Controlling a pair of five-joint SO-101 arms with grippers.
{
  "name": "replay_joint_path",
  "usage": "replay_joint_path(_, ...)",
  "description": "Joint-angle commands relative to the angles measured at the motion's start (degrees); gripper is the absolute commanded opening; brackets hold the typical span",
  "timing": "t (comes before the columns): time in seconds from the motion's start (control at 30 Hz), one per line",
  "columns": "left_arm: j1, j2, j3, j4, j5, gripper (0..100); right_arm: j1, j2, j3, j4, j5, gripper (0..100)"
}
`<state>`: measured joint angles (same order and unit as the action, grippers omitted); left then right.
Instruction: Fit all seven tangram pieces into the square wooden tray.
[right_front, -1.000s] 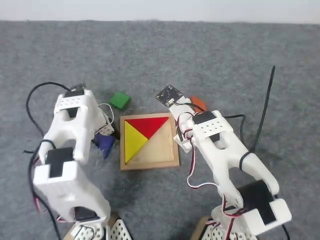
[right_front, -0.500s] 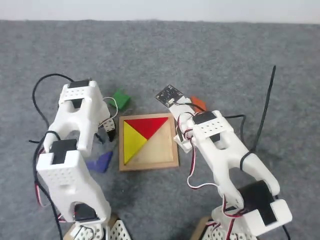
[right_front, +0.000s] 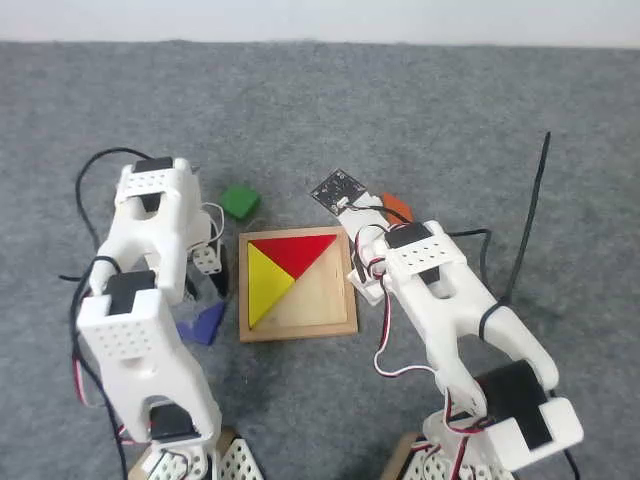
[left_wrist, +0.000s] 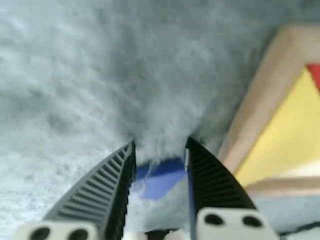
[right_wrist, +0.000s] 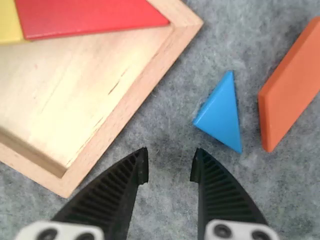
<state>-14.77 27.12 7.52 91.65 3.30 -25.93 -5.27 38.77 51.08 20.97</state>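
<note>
Hovering low over the grey mat, the left gripper (left_wrist: 160, 144) has its jaws apart, unclenched; the dark blue piece (left_wrist: 159, 177) shows in the gap between them, lying on the mat. Compared with 1 s ago, that piece (right_front: 203, 323) sits lower, beside the left rim near the tray's (right_front: 300, 329) lower-left corner, not up by the rim's middle. The left arm has pulled back too, and the green piece (right_front: 239, 201), only slightly covered 0.5 s ago, is now in plain sight. The tray holds 2 pieces: red triangle (right_front: 297, 250) and yellow triangle (right_front: 264, 285), touching. The right gripper (right_wrist: 170, 154), jaws released and empty, hangs just off the tray's rim (right_wrist: 150, 75), unchanged, with the light blue triangle (right_wrist: 220, 115) and orange piece (right_wrist: 290, 85) close ahead on the mat.
</note>
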Motion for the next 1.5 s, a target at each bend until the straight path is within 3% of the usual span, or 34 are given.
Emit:
replay_joint_path(0.0, -0.26, -10.73, 4.7, -1.14, -5.45, 14, -0.04, -3.91, 0.0, -0.48, 0.62, 15.5)
replay_joint_path(0.3, -0.35, -33.93, 22.73, -9.93, -18.11, 18, -0.04, -3.82, 0.0, -0.48, 0.62, 15.5)
replay_joint_path(0.53, -1.32, -35.25, 33.1, -19.16, -45.01, 20, -0.04, -3.74, 0.0, -0.48, 0.62, 15.5)
replay_joint_path(0.67, -2.37, -35.25, 38.02, -26.37, -53.8, 21, -0.04, -3.74, 0.0, -0.48, 0.62, 15.5)
replay_joint_path(1.03, -6.51, -33.23, 38.55, -28.57, -54.33, 26, -0.04, -3.65, 0.0, -0.48, 0.62, 15.5)
replay_joint_path(1.47, -11.34, -19.16, 20.44, -21.89, -51.6, 25, -0.04, -3.47, 0.0, -0.48, 0.62, 15.5)
